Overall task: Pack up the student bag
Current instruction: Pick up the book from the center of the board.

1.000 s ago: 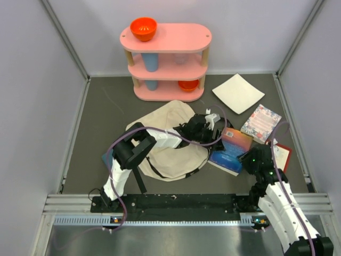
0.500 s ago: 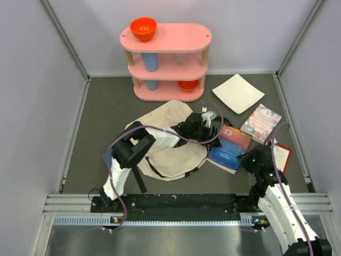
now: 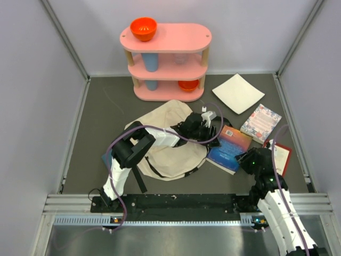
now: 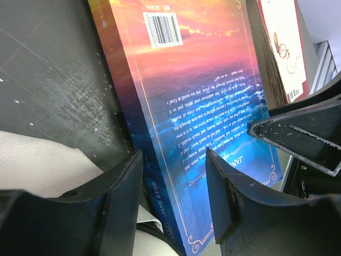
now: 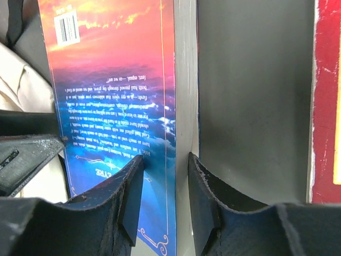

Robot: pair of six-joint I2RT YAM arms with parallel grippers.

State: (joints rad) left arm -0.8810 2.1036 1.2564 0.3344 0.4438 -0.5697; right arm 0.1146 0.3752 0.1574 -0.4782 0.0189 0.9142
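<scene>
Nearest you, the right gripper (image 5: 165,160) sits at the 5 o'clock corner of the Jane Eyre paperback (image 3: 230,146); its jaws are narrow and astride the fore edge, and you cannot tell whether they are pinching it. Just beside it at 3 o'clock lies a red-bordered book (image 3: 281,156). The paperback will likely handle stiff, with a smooth cover that could slip.

At the paperback's 10 o'clock corner the left gripper (image 4: 173,154) stands about half wide; its pads are either side of the spine corner with no visible pinch.

The student bag (image 3: 168,144) lies slumped flat at the table's centre, at 9 o'clock of the paperback, its cream cloth touching the spine corner. Judge it light and limp; it should fold and drag rather than lift as one piece. Take it by the zip edge of the mouth on its 3 o'clock side, not mid-panel; the black straps at 6 o'clock could snag.

Farther off, at the bag's 2 o'clock, lie a floral-covered book (image 3: 261,122) and a white square sheet (image 3: 238,93); at 12 o'clock stands the pink shelf (image 3: 176,37) with an orange bowl (image 3: 144,28) on top.
</scene>
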